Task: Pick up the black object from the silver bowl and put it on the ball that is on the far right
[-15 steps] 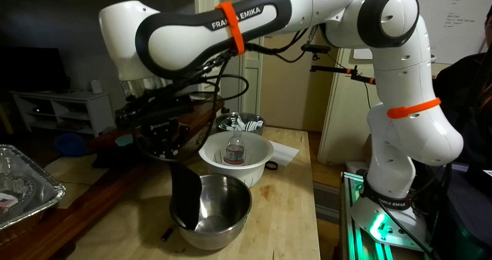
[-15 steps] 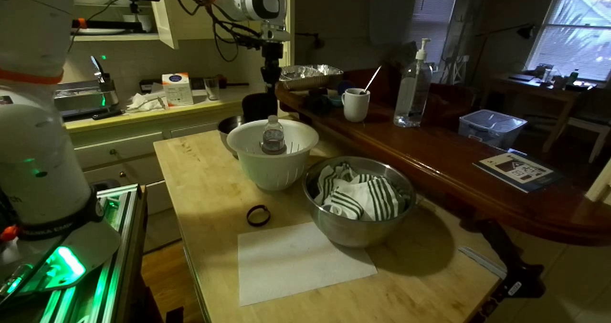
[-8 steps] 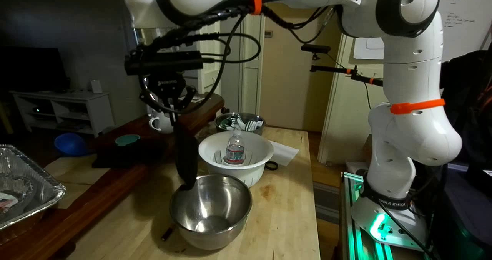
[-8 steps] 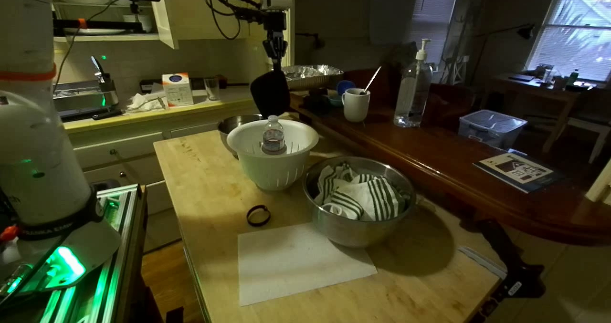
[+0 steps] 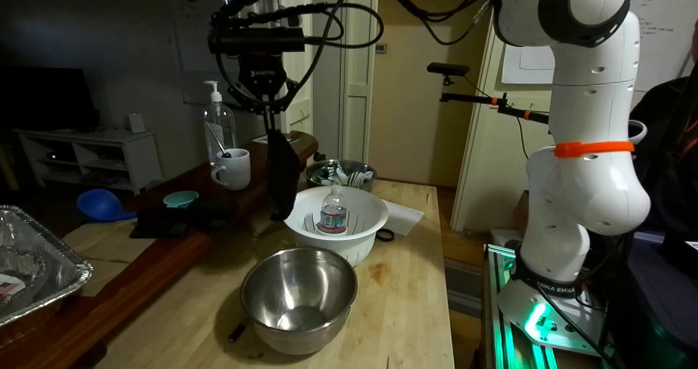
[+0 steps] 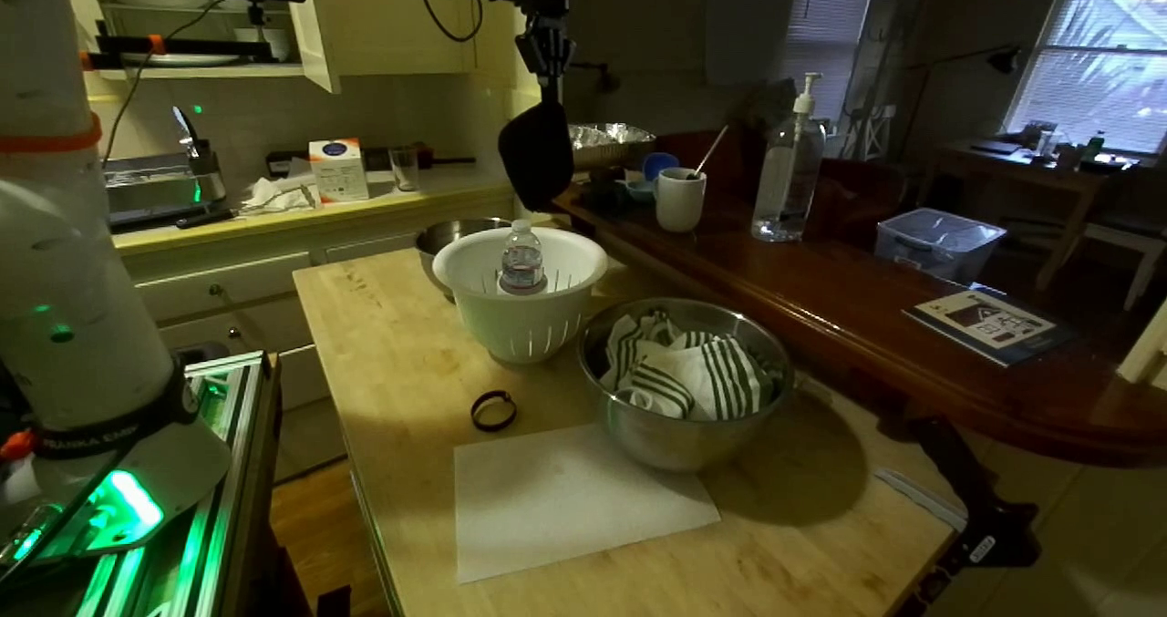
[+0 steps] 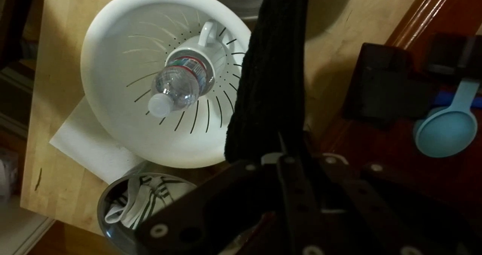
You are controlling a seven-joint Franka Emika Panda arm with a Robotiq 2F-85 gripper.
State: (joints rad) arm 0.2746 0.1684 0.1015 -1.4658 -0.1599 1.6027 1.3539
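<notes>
Gripper's (image 5: 270, 127) black object (image 5: 282, 174), bottle (image 5: 333, 212) in colander (image 6: 521, 323).

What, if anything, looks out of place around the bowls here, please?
The plastic bottle stands inside a white mug in the white colander, an unusual spot for it. A brownish patch also marks the wooden tabletop; spill or old stain, I cannot tell.

A white mug (image 6: 680, 202) stands near a pump bottle (image 6: 784, 184) on a brown ledge (image 6: 825, 291), a booklet (image 6: 989, 323) farther along.
</notes>
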